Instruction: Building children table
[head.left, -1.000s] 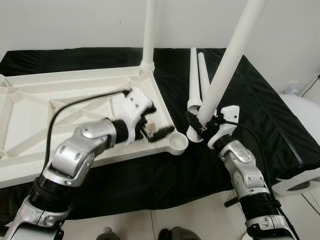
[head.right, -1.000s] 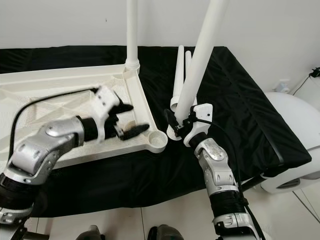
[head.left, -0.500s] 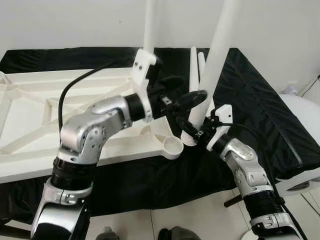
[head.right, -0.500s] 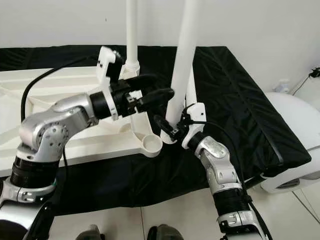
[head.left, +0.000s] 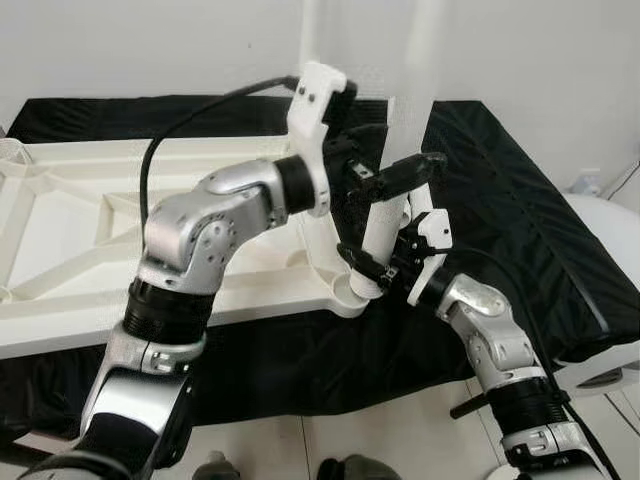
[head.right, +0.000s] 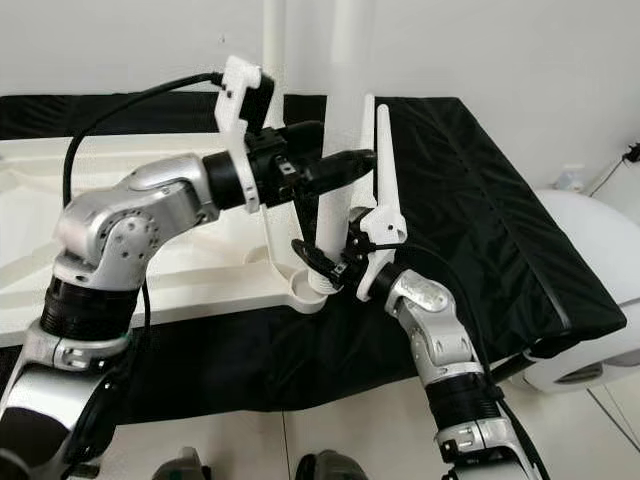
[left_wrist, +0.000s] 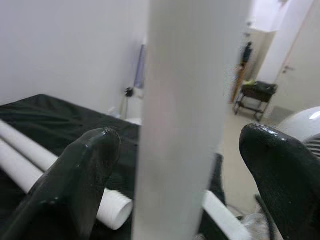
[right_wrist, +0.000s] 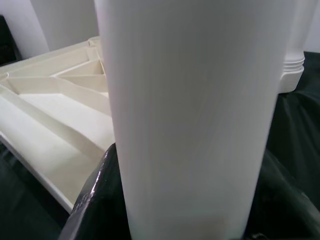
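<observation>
White table leg (head.right: 335, 160) stands upright over the corner socket (head.right: 305, 294) of the upturned tabletop (head.left: 70, 190) on the black-covered bed (head.right: 470, 170); its top is cut off. Right gripper (head.right: 325, 262) has its fingers closed around the leg's lower end. Left gripper (head.left: 385, 178) holds its fingers (left_wrist: 82, 175) spread on either side of the leg higher up, apart from it. Spare legs (head.right: 383, 150) are partly hidden behind. No writing is legible.

A black-draped desk (head.left: 520, 210) carries the upturned white tabletop (head.left: 120, 200) and two loose white legs (head.right: 384, 160) beside it.
</observation>
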